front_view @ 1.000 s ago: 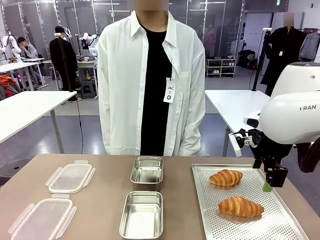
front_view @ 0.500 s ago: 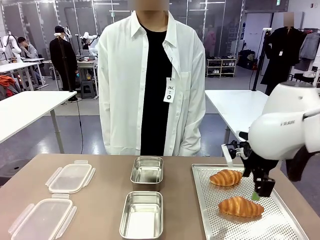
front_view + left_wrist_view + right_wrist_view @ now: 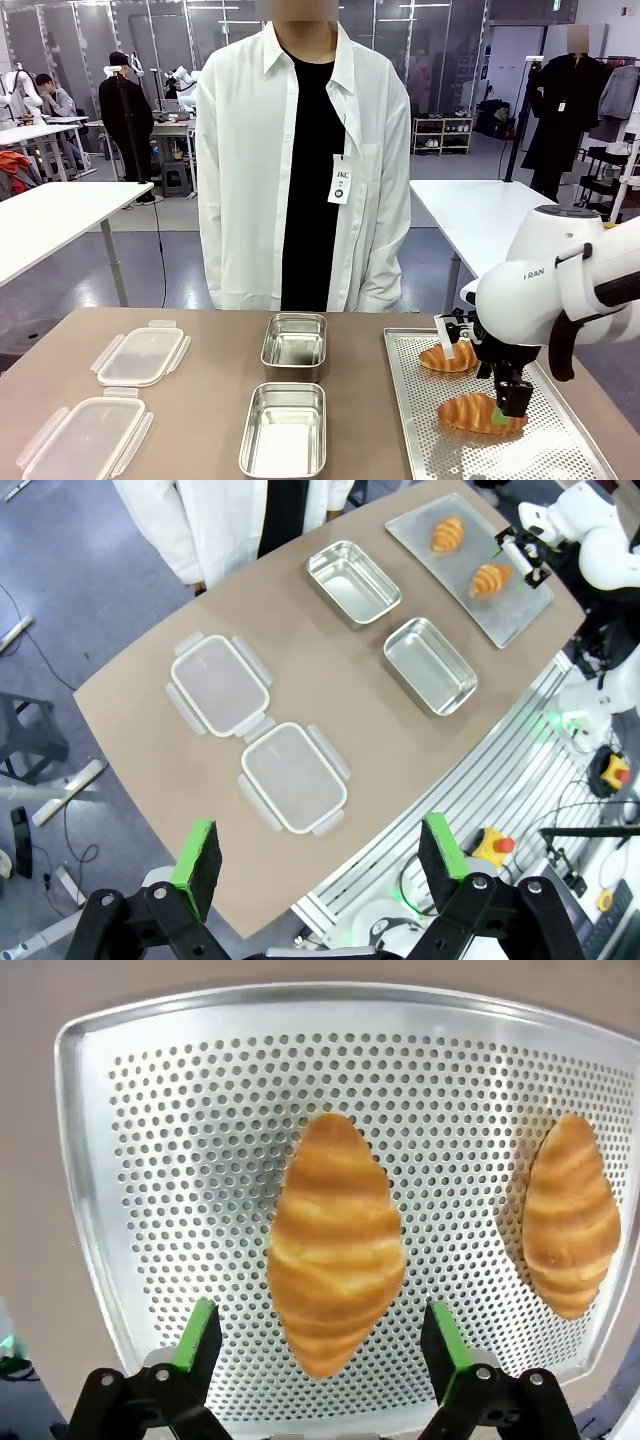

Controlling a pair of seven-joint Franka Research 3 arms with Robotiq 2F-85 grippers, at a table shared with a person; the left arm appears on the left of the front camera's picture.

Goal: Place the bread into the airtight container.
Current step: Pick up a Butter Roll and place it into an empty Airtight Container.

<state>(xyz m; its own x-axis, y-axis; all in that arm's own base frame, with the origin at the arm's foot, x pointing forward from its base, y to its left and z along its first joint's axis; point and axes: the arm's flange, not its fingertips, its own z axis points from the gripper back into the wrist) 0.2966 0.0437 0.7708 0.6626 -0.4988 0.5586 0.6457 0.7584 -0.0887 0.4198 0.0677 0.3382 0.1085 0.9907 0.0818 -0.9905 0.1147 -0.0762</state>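
Two croissants lie on the perforated metal tray [image 3: 418, 440] at the right. My right gripper [image 3: 504, 404] hangs open just over the nearer croissant [image 3: 470, 414]. In the right wrist view that croissant [image 3: 335, 1240] lies lengthwise between the spread green fingers of my right gripper [image 3: 320, 1338], and the other croissant [image 3: 570, 1215] sits off to the side. Two open steel containers stand mid-table, one farther [image 3: 294, 340] and one nearer [image 3: 284, 430]. My left gripper [image 3: 320, 850] is open and holds nothing, high above the table [image 3: 150, 680].
Two clear plastic lids [image 3: 140, 355] [image 3: 85, 437] lie at the left of the table. A person in a white shirt [image 3: 300, 160] stands at the far edge, hands down. The tray's raised rim [image 3: 75, 1160] surrounds the croissants.
My right arm has swung left and down, from beside the tray's right edge to just over the nearer croissant. Nothing on the table has moved.
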